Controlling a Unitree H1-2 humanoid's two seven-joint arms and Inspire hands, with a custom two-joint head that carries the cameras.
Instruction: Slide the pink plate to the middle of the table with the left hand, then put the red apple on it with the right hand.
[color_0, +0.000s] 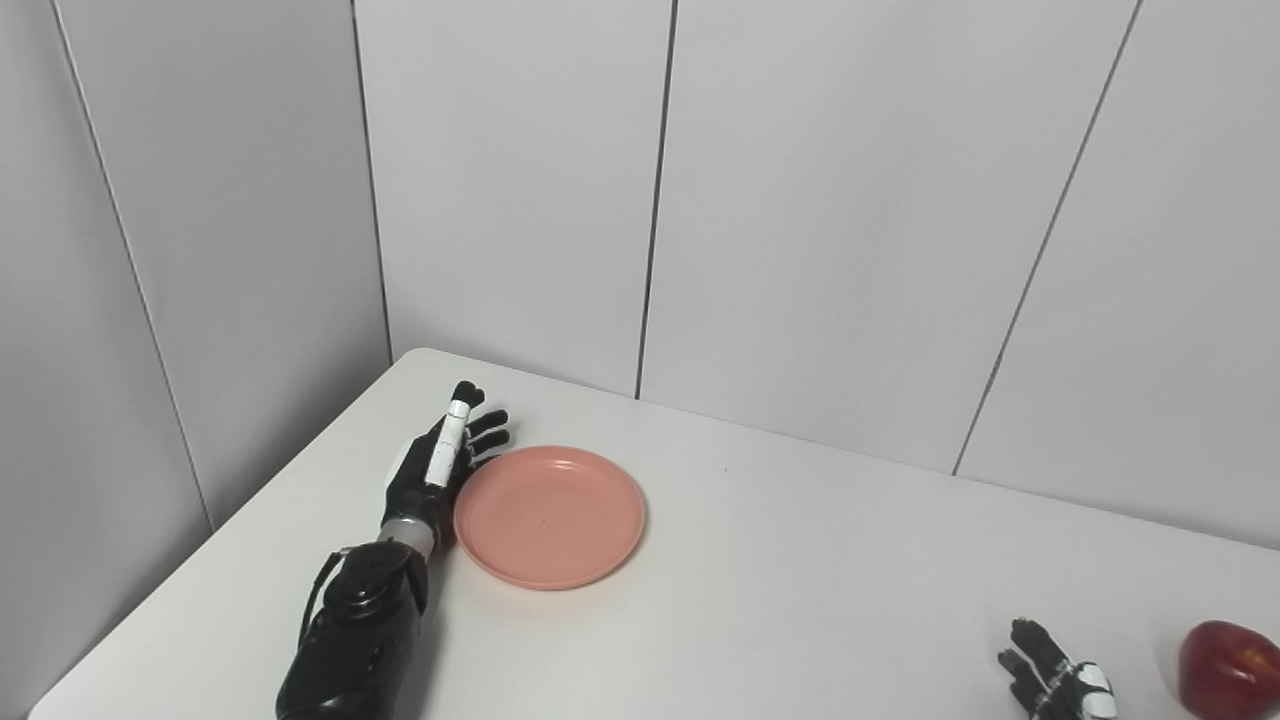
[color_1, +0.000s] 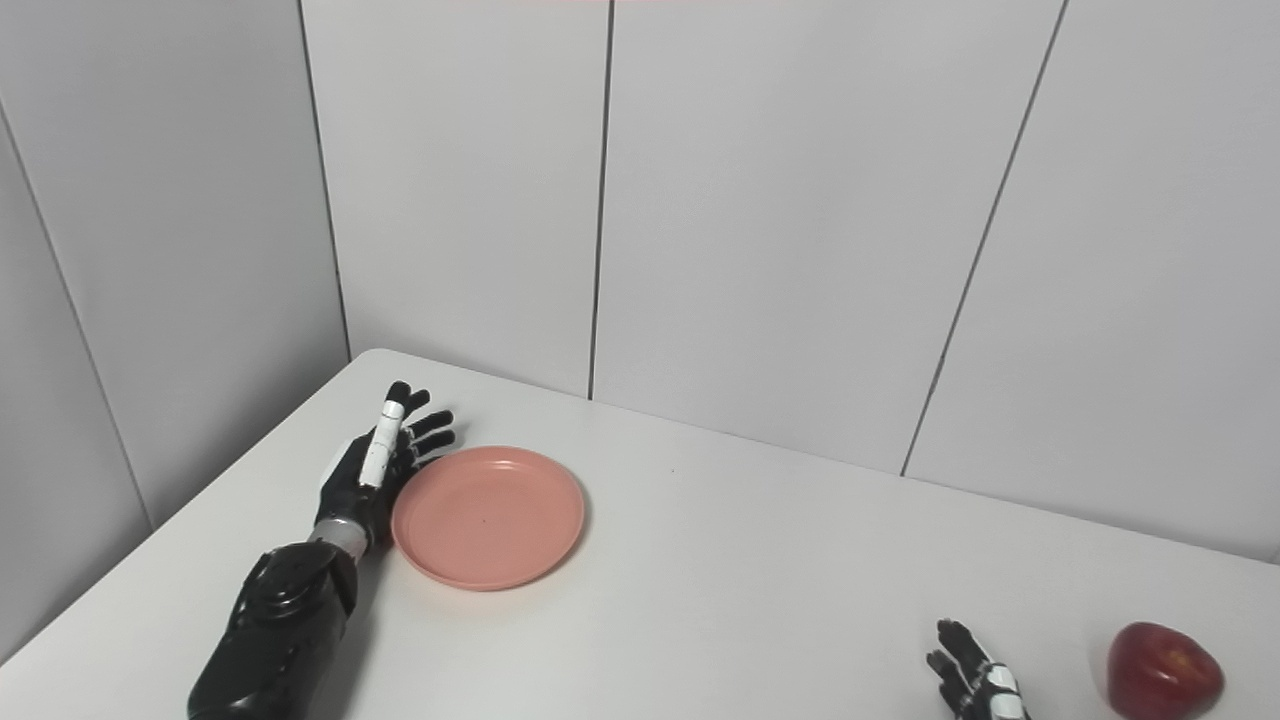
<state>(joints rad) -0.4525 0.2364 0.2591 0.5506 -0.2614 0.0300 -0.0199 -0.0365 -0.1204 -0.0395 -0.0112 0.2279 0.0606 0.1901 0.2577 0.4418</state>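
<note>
While the left hand (color_0: 437, 468) stands on edge against the table (color_0: 800, 560), its fingers (color_0: 487, 425) are extended and spread, with nothing held in them. The pink plate (color_0: 549, 515) lies flat directly to the palm side of this hand, its near-left rim appearing to touch or sit just beside the palm and wrist; exact contact cannot be confirmed from either view. The fingertips reach past the far-left curve of the plate's rim. The plate itself is empty and upright, resting toward the left portion of the tabletop, with the left forearm (color_1: 275, 620) running in along its outer side.

The right hand (color_1: 975, 670) is seen only in part at the bottom edge of the picture. Its visible fingers (color_0: 1030, 650) are stretched out and apart, low over or on the table, grasping nothing. The red apple (color_1: 1163, 668) sits on the table just to the outer side of this hand, near it but apart, a clear strip of tabletop between the two. The apple is well apart from the plate and from the left hand.

Grey wall panels (color_0: 820, 200) close the far sides of the table.
</note>
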